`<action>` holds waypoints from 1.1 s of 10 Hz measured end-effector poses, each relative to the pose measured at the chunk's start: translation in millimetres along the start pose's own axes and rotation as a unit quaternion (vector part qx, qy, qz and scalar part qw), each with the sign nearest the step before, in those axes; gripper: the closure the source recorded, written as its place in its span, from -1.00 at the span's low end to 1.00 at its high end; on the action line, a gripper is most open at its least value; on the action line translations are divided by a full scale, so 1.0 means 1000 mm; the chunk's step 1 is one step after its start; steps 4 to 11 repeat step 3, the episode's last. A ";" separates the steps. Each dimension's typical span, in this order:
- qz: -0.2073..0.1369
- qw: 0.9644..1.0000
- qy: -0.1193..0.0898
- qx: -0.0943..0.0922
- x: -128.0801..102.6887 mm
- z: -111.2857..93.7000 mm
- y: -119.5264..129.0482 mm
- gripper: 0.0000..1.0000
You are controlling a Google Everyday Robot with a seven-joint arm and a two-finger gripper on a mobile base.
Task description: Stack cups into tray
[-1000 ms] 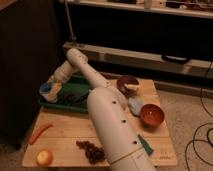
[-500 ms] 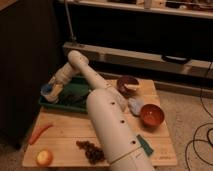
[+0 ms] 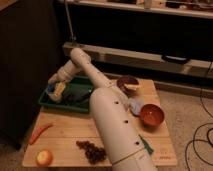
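The dark green tray lies at the back left of a wooden board. Over its left end show the pale cream and light blue parts of my gripper. My arm runs up the middle of the view, bends at the elbow and reaches down-left. My gripper hangs above the tray's left end. My white upper arm hides the tray's right part.
The light wooden board carries a dark maroon bowl, a reddish-brown bowl, a pale blue object, a carrot, an orange fruit and dark grapes. A dark cabinet stands left. A low shelf runs behind.
My gripper has risen slightly over the tray's left end and shifted a little right. The bowls have stayed in place.
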 end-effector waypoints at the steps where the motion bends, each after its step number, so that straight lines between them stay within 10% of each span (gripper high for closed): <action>1: -0.003 1.000 0.003 -0.001 0.000 -0.007 0.003 -0.60; 11: -0.005 1.000 0.013 0.003 0.006 -0.031 0.012 -0.60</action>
